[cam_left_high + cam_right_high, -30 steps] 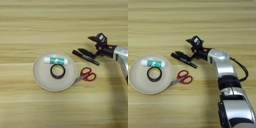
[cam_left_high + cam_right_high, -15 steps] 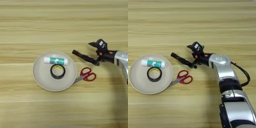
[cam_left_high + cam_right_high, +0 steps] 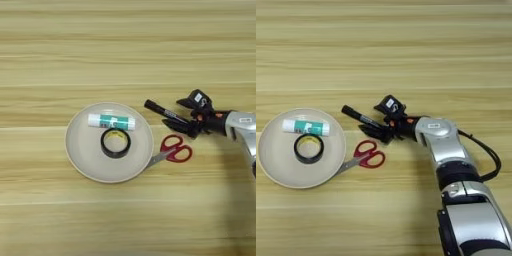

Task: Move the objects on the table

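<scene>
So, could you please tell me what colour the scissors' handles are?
Red, on the metal-bladed scissors; clearest in the left eye view.

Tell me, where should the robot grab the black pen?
Probably near the right end of the pen, closing across its thin barrel. It lies flat on the table, slanting up-left, and the gripper already straddles that end from the right, fingers open. The scissors lie close below, so coming from above-right avoids them.
</scene>
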### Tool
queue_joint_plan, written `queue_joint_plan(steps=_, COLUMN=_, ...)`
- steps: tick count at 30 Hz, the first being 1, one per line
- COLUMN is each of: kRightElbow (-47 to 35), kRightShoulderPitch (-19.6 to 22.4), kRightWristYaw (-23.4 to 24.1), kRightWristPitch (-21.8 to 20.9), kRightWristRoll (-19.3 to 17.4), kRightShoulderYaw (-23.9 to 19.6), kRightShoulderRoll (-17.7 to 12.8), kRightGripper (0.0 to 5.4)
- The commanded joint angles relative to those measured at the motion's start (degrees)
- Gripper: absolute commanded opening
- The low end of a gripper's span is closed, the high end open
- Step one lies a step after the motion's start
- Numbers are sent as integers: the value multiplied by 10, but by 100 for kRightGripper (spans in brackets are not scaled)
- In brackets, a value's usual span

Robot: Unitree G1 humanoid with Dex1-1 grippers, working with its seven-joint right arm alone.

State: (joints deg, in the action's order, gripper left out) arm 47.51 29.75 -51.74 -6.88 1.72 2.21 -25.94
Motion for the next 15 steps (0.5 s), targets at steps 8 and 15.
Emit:
queue_joint_plan(steps=8, kRightElbow=-10, kRightShoulderPitch=49, kRightWristYaw=7, kRightWristPitch=6, kRightWristRoll=-2, kRightShoulderYaw=1, kRightShoulderRoll=-12, kRightGripper=303)
queue_joint_plan(steps=15, kRightElbow=-9, kRightShoulderPitch=48, kRightWristYaw=-9, kRightWristPitch=24, kRightWristRoll=-5, kRightShoulderYaw=4, kRightShoulderRoll=-11, kRightGripper=237)
